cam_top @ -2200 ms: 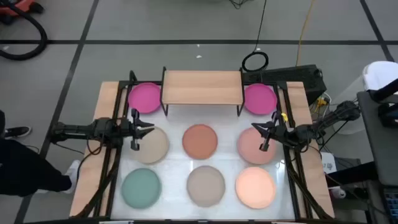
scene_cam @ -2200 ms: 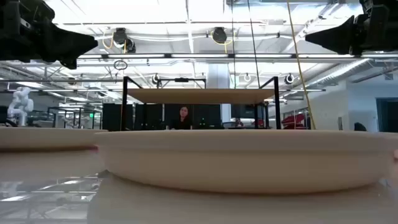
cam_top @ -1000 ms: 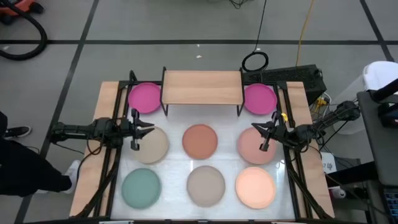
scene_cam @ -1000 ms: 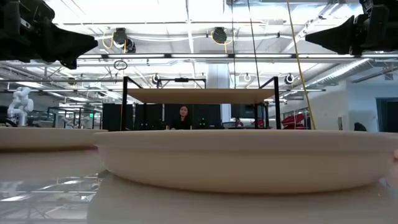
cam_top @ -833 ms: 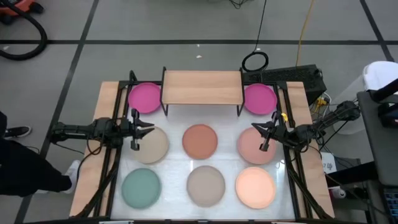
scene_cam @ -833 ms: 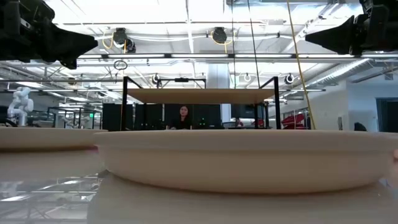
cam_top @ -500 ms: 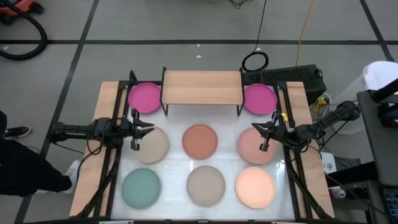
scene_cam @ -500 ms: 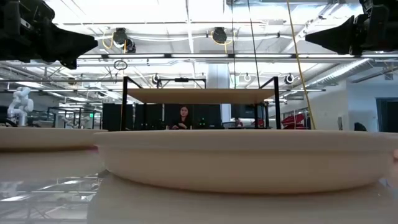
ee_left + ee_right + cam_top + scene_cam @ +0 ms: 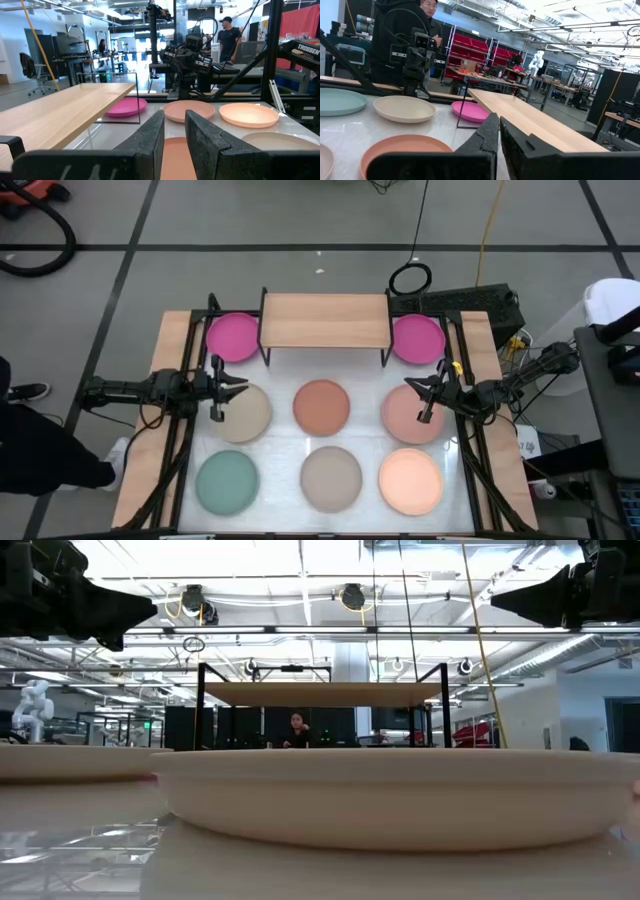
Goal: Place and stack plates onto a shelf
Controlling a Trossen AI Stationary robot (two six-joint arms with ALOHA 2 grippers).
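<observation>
Jaws: my left gripper (image 9: 222, 389) stands slightly apart, my right gripper (image 9: 420, 398) pressed together, both empty. Descending too steeply, I'd risk skidding the beige plate (image 9: 243, 412) into its neighbours.

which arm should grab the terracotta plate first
Close call, slightly left. The terracotta plate lies centered between both arms; the left gripper has its jaws slightly apart, while the right gripper is shut and would have to open first.
</observation>
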